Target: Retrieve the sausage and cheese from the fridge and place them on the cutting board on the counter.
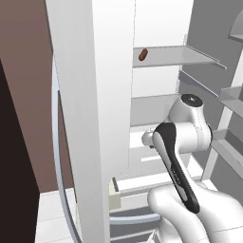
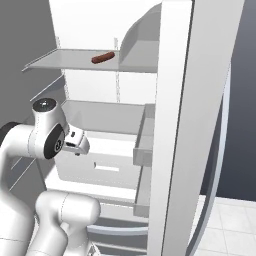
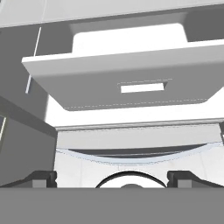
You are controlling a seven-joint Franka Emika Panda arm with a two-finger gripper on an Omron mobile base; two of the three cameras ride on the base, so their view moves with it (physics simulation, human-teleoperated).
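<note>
The fridge [image 1: 90,118] stands open, with a white interior. A small reddish-brown sausage [image 1: 143,54] lies alone on an upper shelf [image 2: 103,58], around the middle of the shelf's depth. My gripper [image 3: 112,178] hangs well below that shelf, in front of the lower compartment. It is open, the dark fingertips [image 3: 41,178] set wide apart with nothing between them. The hand [image 2: 76,142] faces a white drawer [image 3: 131,74] with a slot handle. The cheese, the cutting board and the counter are out of view.
The open fridge doors [image 2: 175,125] flank the arm on both sides, carrying grey door bins [image 1: 232,102]. A glass shelf [image 1: 190,56] holds the sausage. Pale floor tiles [image 2: 220,225] show beside the right door.
</note>
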